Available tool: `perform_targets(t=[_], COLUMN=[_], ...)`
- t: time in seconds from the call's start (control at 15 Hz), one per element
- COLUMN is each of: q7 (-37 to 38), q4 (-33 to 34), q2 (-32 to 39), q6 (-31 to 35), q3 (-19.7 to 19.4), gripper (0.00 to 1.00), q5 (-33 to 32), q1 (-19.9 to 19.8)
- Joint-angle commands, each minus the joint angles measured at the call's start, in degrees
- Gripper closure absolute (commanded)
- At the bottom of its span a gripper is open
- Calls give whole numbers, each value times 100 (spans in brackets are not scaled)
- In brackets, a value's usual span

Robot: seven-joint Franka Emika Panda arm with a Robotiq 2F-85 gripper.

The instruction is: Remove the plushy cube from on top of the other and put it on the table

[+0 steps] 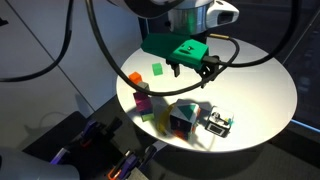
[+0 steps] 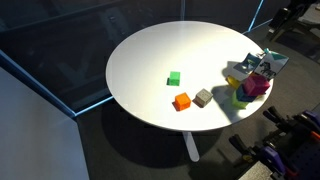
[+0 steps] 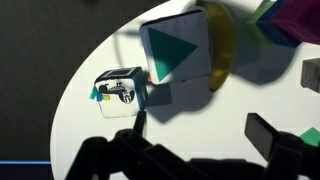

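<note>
White table (image 2: 160, 45), green block (image 2: 174, 78), orange block (image 2: 181, 101)

We read no words or numbers. The black print on the small box (image 3: 120, 88) was too blurry.

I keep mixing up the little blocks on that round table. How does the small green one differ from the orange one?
Colour: the green block is bright green, the orange block is orange. Company: in an exterior view the green block stands alone, while the orange block has a greyish block close beside it. Shared: both are small cubes of similar size, resting on the white table, and nothing is holding either.
</note>
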Motion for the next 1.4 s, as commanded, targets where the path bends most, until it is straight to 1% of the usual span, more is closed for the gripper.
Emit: perform_targets(t=[0.0, 0.4, 0.8, 1.33], q7=[2, -4, -418, -1076], q4=[-1, -2, -206, -316], q2=[-3, -4, 71, 415], q6=[-9, -7, 193, 324], q3=[23, 23, -44, -132], gripper=[0, 0, 0, 0], q5=[0, 0, 34, 39], q1=[-20, -20, -57, -201])
